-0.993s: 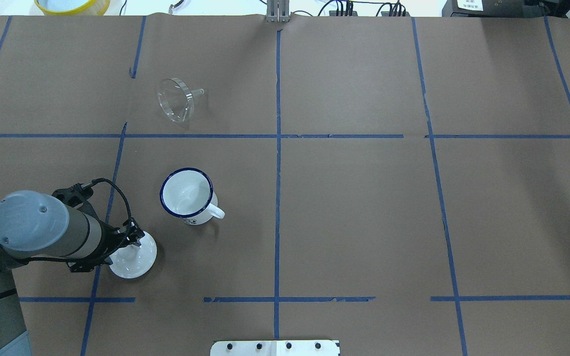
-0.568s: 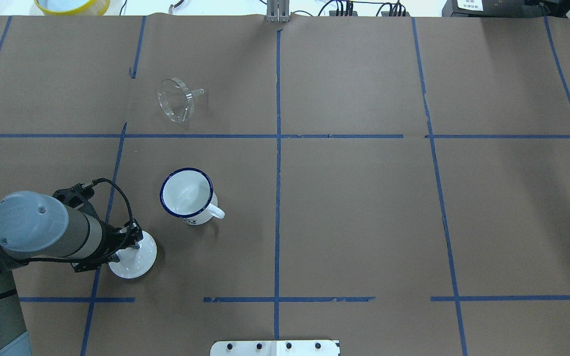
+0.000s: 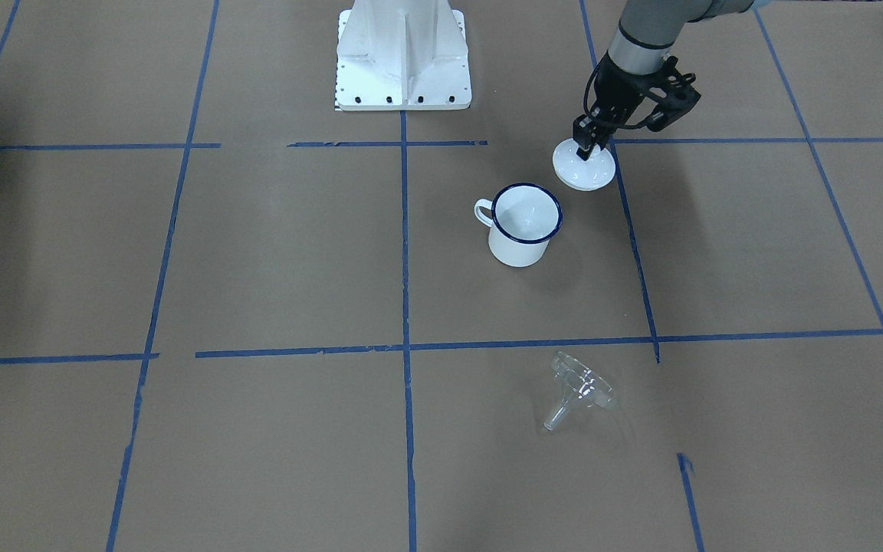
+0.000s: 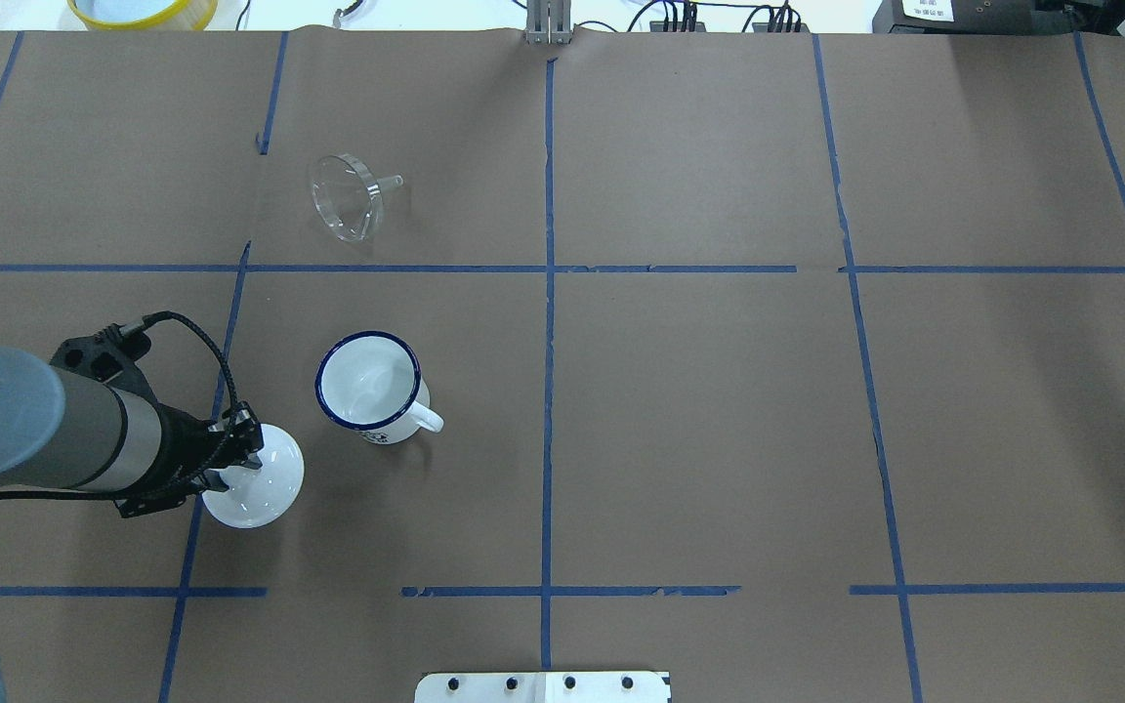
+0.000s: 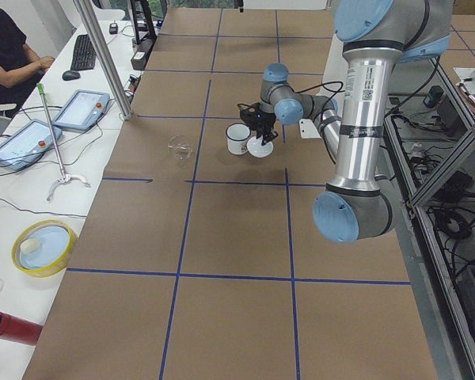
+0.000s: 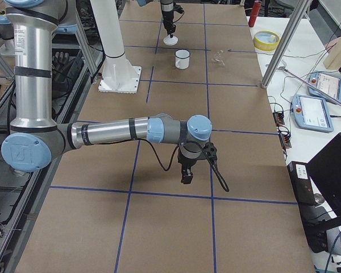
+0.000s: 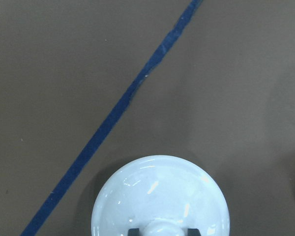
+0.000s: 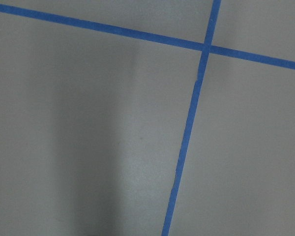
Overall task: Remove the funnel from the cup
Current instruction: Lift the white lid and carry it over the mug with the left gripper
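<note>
The clear funnel [image 4: 348, 200] lies on its side on the brown paper, well beyond the cup; it also shows in the front view [image 3: 579, 387]. The white enamel cup [image 4: 370, 383] with a dark blue rim stands upright and empty [image 3: 522, 226]. My left gripper [image 4: 240, 457] is shut on the knob of a white domed lid [image 4: 265, 488], to the cup's left and nearer the robot. In the left wrist view the lid [image 7: 160, 194] fills the bottom edge. My right gripper [image 6: 186, 177] hangs over bare paper far from both; I cannot tell whether it is open or shut.
The robot's white base plate [image 3: 403, 54] stands at the table's near edge. A yellow-rimmed bowl [image 4: 143, 10] sits beyond the far edge. An operator [image 5: 8, 55] sits at a side desk with tablets. Blue tape lines [image 4: 548, 293] cross the paper.
My left arm has risen, lifting the lid in its gripper off the table. Funnel and cup have not moved.
</note>
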`<state>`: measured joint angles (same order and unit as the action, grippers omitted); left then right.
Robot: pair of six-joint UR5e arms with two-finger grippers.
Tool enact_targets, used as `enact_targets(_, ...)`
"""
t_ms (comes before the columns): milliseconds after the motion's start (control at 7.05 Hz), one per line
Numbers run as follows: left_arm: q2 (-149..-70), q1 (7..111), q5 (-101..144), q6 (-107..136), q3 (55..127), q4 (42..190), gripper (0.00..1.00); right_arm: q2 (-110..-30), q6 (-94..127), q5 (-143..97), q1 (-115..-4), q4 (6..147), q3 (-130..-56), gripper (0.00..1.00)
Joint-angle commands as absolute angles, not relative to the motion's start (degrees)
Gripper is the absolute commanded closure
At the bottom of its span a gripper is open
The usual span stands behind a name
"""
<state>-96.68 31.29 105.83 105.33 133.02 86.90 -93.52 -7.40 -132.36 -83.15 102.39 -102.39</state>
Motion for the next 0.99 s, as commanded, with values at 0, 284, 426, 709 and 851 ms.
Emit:
enact_targets(0, -109.4, 34.1, 107.0, 103.5, 131.9, 73.8, 1.0, -93.5, -7.4, -132.4, -83.1, 102.4, -102.4, 0.0)
enact_targets(284, -116.8, 33.6, 109.9, 103.4, 122.7, 73.7, 1.0, -93.5, -7.4, -132.4, -83.1, 102.4, -102.4, 0.0)
enact_targets(426, -118.3, 33.6, 110.3, 103.4, 119.4, 73.7, 1.0, -93.5, -7.5, -132.4, -83.1, 102.4, -102.4, 0.0)
enact_targets(709, -119.7, 33.5, 110.7, 103.5, 115.5, 75.2, 1.0, -93.5, -7.4, -132.4, -83.1, 102.4, -102.4, 0.0)
enact_targets(851, -120.6, 33.6, 111.1, 103.4, 115.2, 75.1, 1.0, -93.5, -7.4, -132.4, -83.1, 102.4, -102.4, 0.0)
